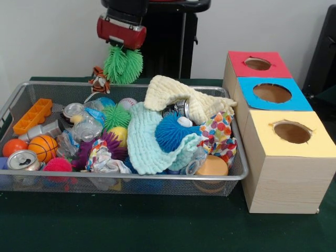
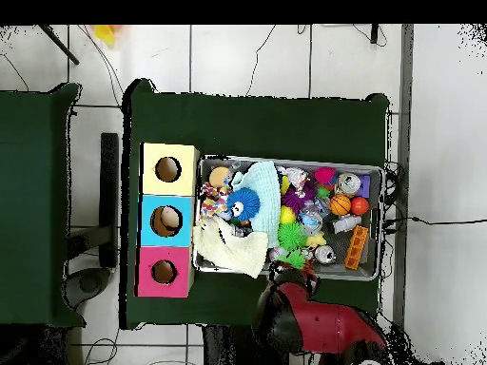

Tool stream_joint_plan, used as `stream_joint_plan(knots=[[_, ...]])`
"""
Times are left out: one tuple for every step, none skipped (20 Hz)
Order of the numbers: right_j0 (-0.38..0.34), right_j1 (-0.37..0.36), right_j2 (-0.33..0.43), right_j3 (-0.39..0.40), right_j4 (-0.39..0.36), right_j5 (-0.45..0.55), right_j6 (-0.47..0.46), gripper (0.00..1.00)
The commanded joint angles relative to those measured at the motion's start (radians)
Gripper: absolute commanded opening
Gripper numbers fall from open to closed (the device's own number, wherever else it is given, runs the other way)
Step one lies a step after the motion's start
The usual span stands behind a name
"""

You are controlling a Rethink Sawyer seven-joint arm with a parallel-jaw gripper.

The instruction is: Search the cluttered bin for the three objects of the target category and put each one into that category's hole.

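Here, the gripper (image 1: 123,52) hangs clamped on a green spiky ball (image 1: 123,65) above the wire bin's (image 1: 157,176) far rim, a striped plush tiger (image 1: 98,79) just beside and below it.

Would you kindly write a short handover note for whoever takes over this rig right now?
Tool: raised over the bin's far rim, shut on a green spiky ball.
Wire bin: still full of clutter, including cloths, balls and cans.
Striped tiger plush: dangling over the bin's far rim, beside the ball.
Red, blue and yellow holes: nothing visible inside.
Left: seemingly all the sorting; other plush not visible.
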Motion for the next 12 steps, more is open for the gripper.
stream_joint_plan(knots=[[0.015,-0.084,0.129,0.014,0.097,0.144,0.113,0.0],[0.018,-0.092,0.132,0.01,0.104,0.155,0.108,0.0],[0.02,-0.098,0.135,0.009,0.108,0.161,0.105,0.0],[0.022,-0.104,0.138,0.009,0.112,0.167,0.103,0.0],[0.032,-0.109,0.133,0.007,0.117,0.169,0.105,0.0],[0.042,-0.114,0.128,0.006,0.121,0.17,0.107,0.0],[0.056,-0.118,0.12,0.003,0.128,0.173,0.111,0.0],[0.068,-0.122,0.112,0.001,0.134,0.174,0.115,0.0],[0.08,-0.121,0.103,0.005,0.137,0.165,0.121,0.0],[0.092,-0.119,0.093,0.009,0.14,0.156,0.127,0.0],[0.104,-0.113,0.084,0.016,0.142,0.141,0.135,0.0],[0.113,-0.103,0.074,0.025,0.143,0.123,0.142,0.0]])
